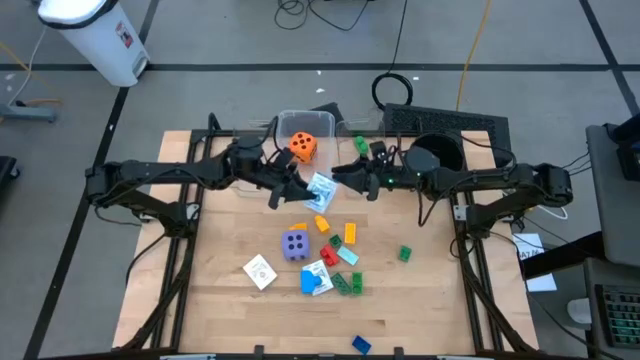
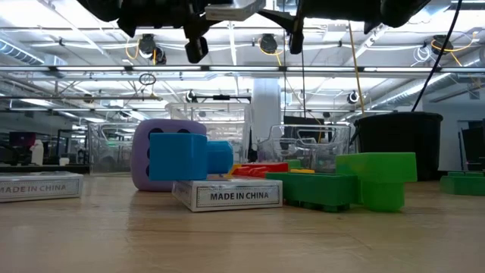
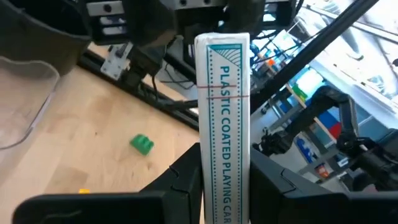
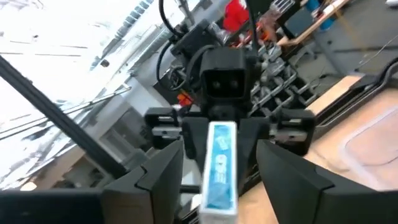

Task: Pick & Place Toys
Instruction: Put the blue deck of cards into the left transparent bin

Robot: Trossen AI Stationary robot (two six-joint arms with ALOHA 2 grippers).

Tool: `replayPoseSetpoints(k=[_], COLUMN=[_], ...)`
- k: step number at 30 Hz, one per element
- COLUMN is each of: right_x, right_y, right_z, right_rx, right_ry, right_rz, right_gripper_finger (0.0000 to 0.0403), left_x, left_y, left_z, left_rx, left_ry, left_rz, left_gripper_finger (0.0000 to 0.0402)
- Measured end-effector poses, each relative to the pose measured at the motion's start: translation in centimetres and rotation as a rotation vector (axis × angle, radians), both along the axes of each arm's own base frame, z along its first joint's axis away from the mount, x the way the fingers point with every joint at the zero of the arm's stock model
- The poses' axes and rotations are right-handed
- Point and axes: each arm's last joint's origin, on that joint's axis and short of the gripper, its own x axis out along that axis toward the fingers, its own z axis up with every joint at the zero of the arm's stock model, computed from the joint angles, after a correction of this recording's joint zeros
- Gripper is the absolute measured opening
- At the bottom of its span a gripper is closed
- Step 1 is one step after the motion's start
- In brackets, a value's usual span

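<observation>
The left gripper point(image 1: 300, 190) is closed on a white and blue box of playing cards point(image 3: 224, 124) and holds it in the air above the far middle of the wooden table point(image 1: 220, 300). The right gripper point(image 1: 345, 172) is facing it, with one dark finger on each side of the box and a gap visible to each; they are not pressing it. Just behind, an orange foam die point(image 1: 302, 146) lies in a clear plastic bin point(image 1: 285, 122). Nearer on the table are a purple foam die point(image 1: 295, 244) and small coloured plastic bricks point(image 1: 348, 283).
</observation>
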Motion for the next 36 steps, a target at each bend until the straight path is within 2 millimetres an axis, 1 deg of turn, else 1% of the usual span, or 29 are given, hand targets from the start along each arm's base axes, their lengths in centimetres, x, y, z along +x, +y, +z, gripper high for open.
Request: replayPoseSetpoints(k=[4,8,11,14,18,20,27,31,36], right_x=[0.1,0.1,0.1,0.1,0.1,0.1,0.1,0.1,0.1], right_y=[0.3,0.3,0.3,0.3,0.3,0.4,0.4,0.4,0.4], right_z=[-0.4,-0.9,-0.9,-0.9,-1.0,-1.1,-1.4,-1.5,-1.6], right_rx=[0.031,0.035,0.033,0.027,0.014,0.016,0.023,0.015,-0.003], right_ry=[0.047,0.090,0.092,0.099,0.099,0.110,0.147,0.157,0.164], right_rz=[0.059,0.088,0.091,0.090,0.091,0.093,0.098,0.098,0.095], right_gripper_finger=[0.0196,0.0196,0.0196,0.0196,0.0196,0.0196,0.0196,0.0190,0.0152], left_x=[0.1,0.0,-0.2,0.1,1.4,2.2,4.4,4.9,4.9], left_y=[0.0,0.3,0.7,1.0,1.2,1.3,1.7,1.7,1.7], left_z=[0.8,2.4,3.6,4.5,4.9,4.6,4.6,4.9,4.9], left_rx=[0.042,0.119,0.145,0.150,0.107,0.076,0.071,0.077,0.079], left_ry=[0.093,0.177,0.213,0.235,0.260,0.292,0.348,0.369,0.392], left_rz=[-0.012,-0.016,-0.018,-0.042,-0.142,-0.185,-0.237,-0.253,-0.256], left_gripper_finger=[0.0092,0.0092,0.0092,0.0092,0.0092,0.0092,0.0092,0.0092,0.0092])
